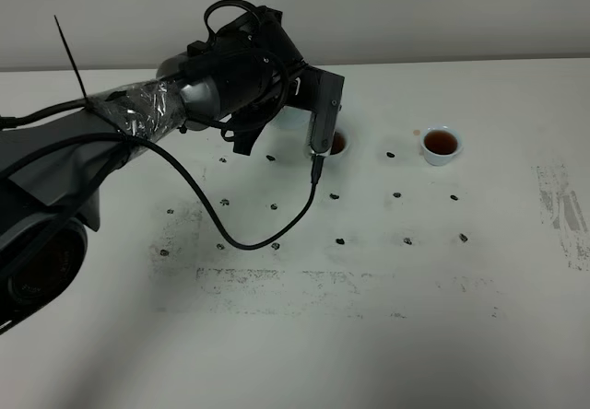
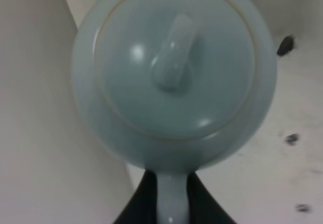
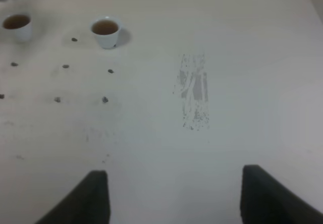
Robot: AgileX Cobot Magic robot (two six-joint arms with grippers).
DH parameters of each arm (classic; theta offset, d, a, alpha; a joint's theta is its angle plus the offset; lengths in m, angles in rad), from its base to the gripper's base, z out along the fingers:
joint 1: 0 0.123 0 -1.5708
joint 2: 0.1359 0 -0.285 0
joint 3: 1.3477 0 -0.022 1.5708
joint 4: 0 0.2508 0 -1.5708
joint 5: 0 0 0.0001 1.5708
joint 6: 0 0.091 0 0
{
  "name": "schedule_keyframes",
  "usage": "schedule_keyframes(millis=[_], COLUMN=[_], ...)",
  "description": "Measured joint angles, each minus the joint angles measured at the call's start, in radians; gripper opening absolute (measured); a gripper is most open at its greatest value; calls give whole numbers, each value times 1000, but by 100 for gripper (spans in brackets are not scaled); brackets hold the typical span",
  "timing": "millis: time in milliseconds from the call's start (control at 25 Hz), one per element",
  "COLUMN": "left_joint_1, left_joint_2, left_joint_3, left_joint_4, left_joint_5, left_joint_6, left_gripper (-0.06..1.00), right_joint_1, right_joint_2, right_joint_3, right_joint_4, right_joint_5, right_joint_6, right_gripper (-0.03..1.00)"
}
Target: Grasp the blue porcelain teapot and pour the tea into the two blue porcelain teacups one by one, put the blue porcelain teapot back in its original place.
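The blue porcelain teapot (image 2: 171, 77) fills the left wrist view, seen from above with its knobbed lid on. My left gripper (image 2: 170, 206) is shut on its loop handle, one black finger (image 2: 144, 201) on each side. In the exterior high view my left arm (image 1: 221, 82) reaches over the back of the table and hides most of the teapot. One of the two blue porcelain teacups (image 1: 441, 144) stands to the right and holds brown tea. The other teacup (image 1: 339, 143) shows partly behind the wrist. Both show in the right wrist view (image 3: 106, 31) (image 3: 16, 24), each holding tea. My right gripper (image 3: 174, 199) is open and empty, far from them.
The white table (image 1: 369, 335) carries rows of small dark marks (image 1: 339, 240) and a scuffed patch (image 1: 562, 211) near its right edge. A black cable (image 1: 249, 234) hangs in a loop from my left arm and rises again to the gripper.
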State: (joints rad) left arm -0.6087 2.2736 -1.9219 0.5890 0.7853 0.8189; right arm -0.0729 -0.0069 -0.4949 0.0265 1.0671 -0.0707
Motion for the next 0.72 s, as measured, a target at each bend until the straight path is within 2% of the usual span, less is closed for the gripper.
schedule_keyframes(millis=[200,400,520,720], left_joint_1=[0,16,26,36], left_joint_2=[-56,-119,-145,-175], left_joint_3=[0,0,0,0], left_joint_4=[-129,-313,-387,-435], left_joint_5=[100,209,248,266], left_joint_6=[-248,-451,-499,-515], left_gripper=[4,4,4,4], right_joint_1=[0,0,0,0], right_joint_2=[0,0,0,0], right_joint_3=[0,0,0,0], right_joint_4=[0,0,0,0], right_joint_5=[0,0,0,0], right_joint_6=[0,0,0,0], right_gripper=[57,57,57,57])
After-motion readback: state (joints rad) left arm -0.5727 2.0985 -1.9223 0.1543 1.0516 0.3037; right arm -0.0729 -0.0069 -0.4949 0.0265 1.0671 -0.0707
